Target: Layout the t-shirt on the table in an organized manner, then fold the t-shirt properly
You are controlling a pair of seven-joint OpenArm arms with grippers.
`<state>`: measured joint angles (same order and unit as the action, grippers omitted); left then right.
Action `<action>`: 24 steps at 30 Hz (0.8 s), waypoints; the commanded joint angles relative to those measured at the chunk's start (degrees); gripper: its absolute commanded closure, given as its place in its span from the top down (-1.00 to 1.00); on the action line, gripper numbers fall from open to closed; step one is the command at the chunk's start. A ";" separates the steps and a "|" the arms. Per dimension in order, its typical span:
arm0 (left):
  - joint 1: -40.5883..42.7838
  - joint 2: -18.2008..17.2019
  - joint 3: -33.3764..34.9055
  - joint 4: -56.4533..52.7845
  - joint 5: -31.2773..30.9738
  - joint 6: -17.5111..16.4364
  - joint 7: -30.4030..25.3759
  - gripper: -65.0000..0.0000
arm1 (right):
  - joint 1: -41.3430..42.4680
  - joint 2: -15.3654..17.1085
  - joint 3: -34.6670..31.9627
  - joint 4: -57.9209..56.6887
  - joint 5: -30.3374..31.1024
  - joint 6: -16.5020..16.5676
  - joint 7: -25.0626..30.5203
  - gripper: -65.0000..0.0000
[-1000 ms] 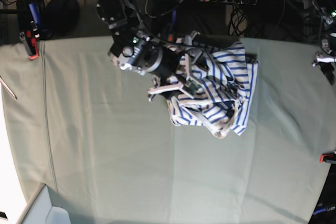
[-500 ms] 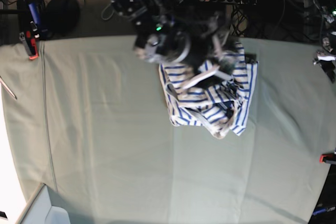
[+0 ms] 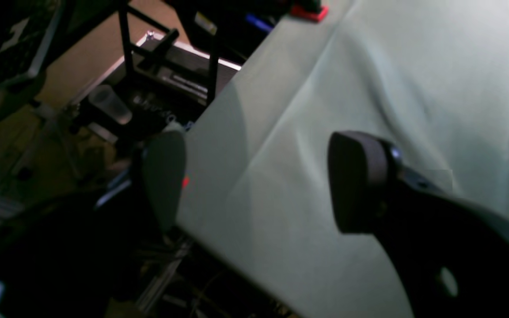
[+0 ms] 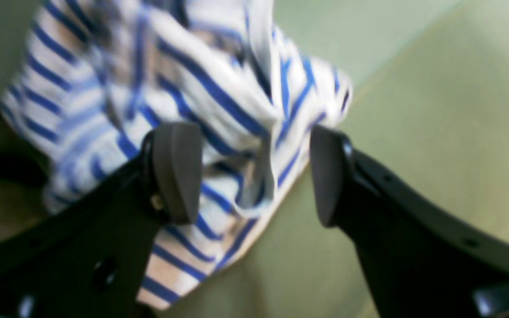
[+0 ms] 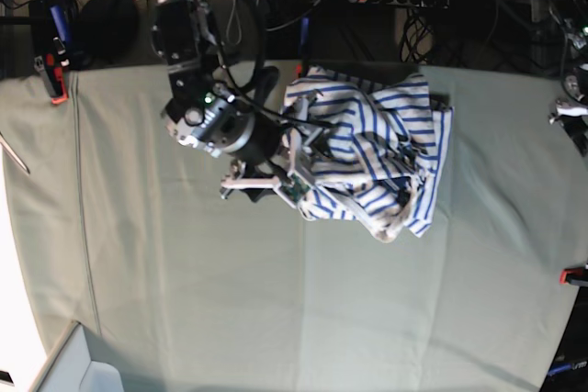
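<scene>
Beside t-shirt (image 5: 367, 153), right end effector (image 5: 262, 188) swung back left

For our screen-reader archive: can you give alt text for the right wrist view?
The right pincer is open, its two dark fingers spread above a crumpled white t-shirt with blue stripes. The shirt lies bunched on the pale green table; the image is blurred.

T-shirt (image 5: 372, 153) bunched on table (image 5: 184, 300), far edge; right hand (image 5: 262, 185) beside it.
</scene>
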<state>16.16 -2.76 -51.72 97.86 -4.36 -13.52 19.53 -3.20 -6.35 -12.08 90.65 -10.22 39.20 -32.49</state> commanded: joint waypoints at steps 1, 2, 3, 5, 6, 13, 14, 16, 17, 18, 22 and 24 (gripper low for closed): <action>-0.03 -0.62 -0.28 0.99 -0.34 0.20 -1.29 0.49 | 0.96 -0.55 -0.10 0.12 0.86 0.80 1.33 0.21; -0.03 -0.62 -0.28 0.99 -0.34 0.20 -1.29 0.49 | 0.87 -0.55 -0.19 -0.32 0.86 0.80 1.33 0.21; -0.03 -0.71 -0.28 0.99 -0.34 0.20 -1.29 0.49 | 0.61 -0.73 -0.28 -0.50 0.86 0.80 1.33 0.21; -0.03 -0.80 -0.28 0.99 -0.34 0.20 -1.29 0.49 | 0.26 -0.99 -0.45 -0.50 0.86 0.80 1.33 0.21; -0.03 -0.80 -0.28 0.99 -0.34 0.20 -1.29 0.49 | 0.08 -1.52 -0.63 -0.50 0.86 0.80 1.33 0.21; 0.06 -0.88 -0.28 0.99 -0.34 0.20 -1.29 0.49 | -0.62 -2.40 -11.00 2.32 0.86 0.80 1.33 0.21; 0.06 -0.88 -0.28 0.99 -0.34 0.20 -1.29 0.49 | -0.62 -2.40 -13.02 2.58 0.86 0.80 1.33 0.21; 0.06 -0.88 -0.28 0.99 -0.34 0.20 -1.29 0.49 | -1.06 -2.49 -16.89 2.67 0.86 0.80 1.33 0.21; 0.06 -0.88 -0.28 0.99 -0.34 0.20 -1.29 0.49 | -1.15 -2.57 -18.83 2.67 0.86 0.80 1.33 0.21; 0.06 -0.97 -0.28 0.99 -0.34 0.20 -1.29 0.49 | -1.24 -2.57 -20.94 2.67 0.86 0.80 1.33 0.21; -0.03 -0.97 -0.28 0.90 -0.34 0.20 -1.29 0.49 | -1.94 -2.31 -27.70 2.67 0.86 0.80 1.33 0.21; -0.03 -0.97 -0.28 0.90 -0.34 0.20 -1.29 0.49 | -2.73 -2.22 -28.58 3.11 0.77 0.80 1.33 0.21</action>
<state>16.27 -2.87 -51.75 97.86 -4.36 -13.52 19.66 -6.13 -7.75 -40.62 92.47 -10.09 39.20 -32.38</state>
